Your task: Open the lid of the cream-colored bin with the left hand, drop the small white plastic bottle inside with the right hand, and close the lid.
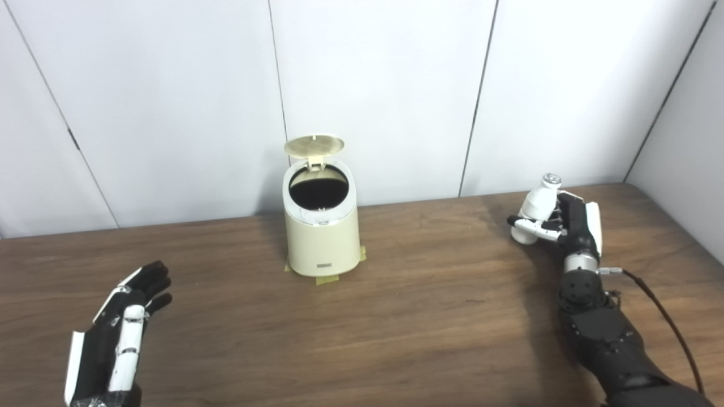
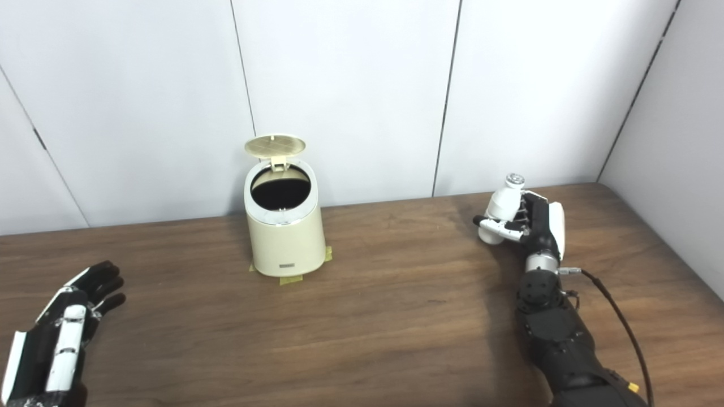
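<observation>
Both views: bottle point(image 1: 534, 208) in right hand point(image 1: 568, 223).

The left hand point(image 1: 121, 333) is black, with a white thumb segmented by dark joints and a white plate along its outer edge. The right hand point(image 1: 568, 223) has the same black body, a white side panel and white-and-black fingers point(image 1: 534, 226). Below it sit a silver wrist ring point(image 1: 580, 263), a round black joint with small screws, and a matte black forearm point(image 1: 613, 347). A thin black cable point(image 1: 664, 316) with a metal plug runs from the wrist along the forearm.
</observation>
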Robot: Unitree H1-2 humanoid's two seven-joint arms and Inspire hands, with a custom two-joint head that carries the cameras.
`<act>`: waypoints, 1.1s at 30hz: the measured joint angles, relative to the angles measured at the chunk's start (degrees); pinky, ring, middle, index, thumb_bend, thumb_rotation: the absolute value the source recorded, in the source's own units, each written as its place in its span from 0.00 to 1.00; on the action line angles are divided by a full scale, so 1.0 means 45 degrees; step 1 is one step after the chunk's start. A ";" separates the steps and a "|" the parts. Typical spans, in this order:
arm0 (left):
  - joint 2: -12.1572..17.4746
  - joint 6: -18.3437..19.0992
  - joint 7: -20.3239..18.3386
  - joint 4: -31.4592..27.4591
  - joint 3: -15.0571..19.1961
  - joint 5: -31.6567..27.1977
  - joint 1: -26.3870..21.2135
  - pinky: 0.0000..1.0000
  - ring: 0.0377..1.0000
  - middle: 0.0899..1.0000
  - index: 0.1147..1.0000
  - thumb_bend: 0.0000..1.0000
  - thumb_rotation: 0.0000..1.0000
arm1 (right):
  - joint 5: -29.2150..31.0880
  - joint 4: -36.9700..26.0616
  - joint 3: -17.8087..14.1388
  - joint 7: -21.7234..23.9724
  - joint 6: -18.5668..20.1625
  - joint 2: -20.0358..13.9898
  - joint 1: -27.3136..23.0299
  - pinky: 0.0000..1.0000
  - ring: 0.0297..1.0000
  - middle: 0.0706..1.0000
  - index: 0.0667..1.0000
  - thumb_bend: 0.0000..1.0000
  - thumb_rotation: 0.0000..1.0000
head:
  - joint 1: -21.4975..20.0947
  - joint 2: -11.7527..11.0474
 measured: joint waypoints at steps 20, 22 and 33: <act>-0.0116 -0.0328 0.0139 0.0126 -0.0436 0.0481 -0.0006 0.78 0.82 0.80 0.78 0.22 0.79 | -0.0672 -0.7445 0.0708 0.2178 0.0815 0.0585 0.1469 0.36 0.41 0.45 0.47 0.52 0.00 | 0.0196 -0.0020; -0.0117 -0.0336 0.0164 0.0143 -0.0449 0.0502 -0.0005 0.78 0.81 0.80 0.77 0.23 0.79 | -0.0579 -0.7913 0.0731 0.2503 0.0806 0.0677 0.1469 0.35 0.41 0.44 0.47 0.52 0.00 | 0.0196 -0.0039; -0.0129 -0.0438 0.0256 0.0252 -0.0415 0.0463 -0.0014 0.78 0.80 0.79 0.77 0.24 0.78 | -0.1057 -1.1341 0.1443 0.3842 0.2300 0.1777 0.1713 0.39 0.45 0.44 0.44 0.52 0.00 | 0.0293 -0.0059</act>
